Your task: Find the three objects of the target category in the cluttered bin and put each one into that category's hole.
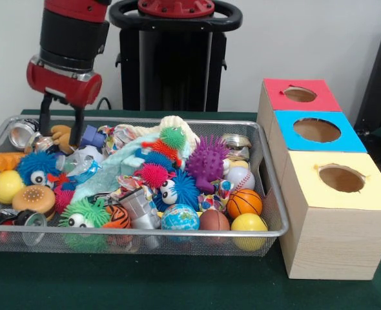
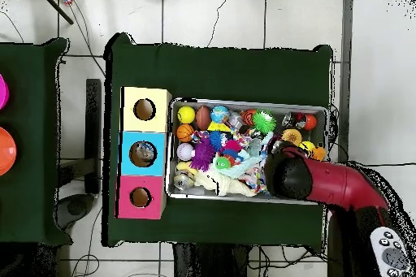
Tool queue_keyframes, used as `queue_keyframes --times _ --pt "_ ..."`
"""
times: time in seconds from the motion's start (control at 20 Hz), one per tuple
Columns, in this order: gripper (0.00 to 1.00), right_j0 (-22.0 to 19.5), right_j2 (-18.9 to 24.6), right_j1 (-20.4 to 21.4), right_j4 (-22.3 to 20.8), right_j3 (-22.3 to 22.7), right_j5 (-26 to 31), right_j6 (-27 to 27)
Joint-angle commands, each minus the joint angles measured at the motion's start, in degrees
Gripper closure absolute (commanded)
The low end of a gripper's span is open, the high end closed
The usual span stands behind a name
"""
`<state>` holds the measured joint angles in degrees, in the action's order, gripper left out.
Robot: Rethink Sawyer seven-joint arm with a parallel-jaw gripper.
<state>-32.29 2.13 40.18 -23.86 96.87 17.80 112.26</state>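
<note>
In the overhead view the arm [image 2: 325, 184] hides the claw and the bin's [image 2: 244, 101] corner.

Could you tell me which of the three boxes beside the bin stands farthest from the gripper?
The yellow-topped box. In the front view it is the nearest of the row, with the blue-topped box and red-topped box behind it; the gripper hangs over the bin's opposite end.

Silver mesh bin [image 1: 276, 194] (toy-crammed) beside boxes [image 1: 332, 187]

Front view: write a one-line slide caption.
Red arm's open end effector hovers over a toy-filled wire bin beside three boxes with holes.
</note>
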Motion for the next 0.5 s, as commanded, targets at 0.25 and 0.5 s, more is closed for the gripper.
queue_keyframes --times 0.25,0.5 --pt "0.0 0.27 4.67 -3.96 13.68 3.81 -3.63 14.91" --pt "0.0 2.61 1.53 -4.83 17.6 3.77 -3.75 15.42"
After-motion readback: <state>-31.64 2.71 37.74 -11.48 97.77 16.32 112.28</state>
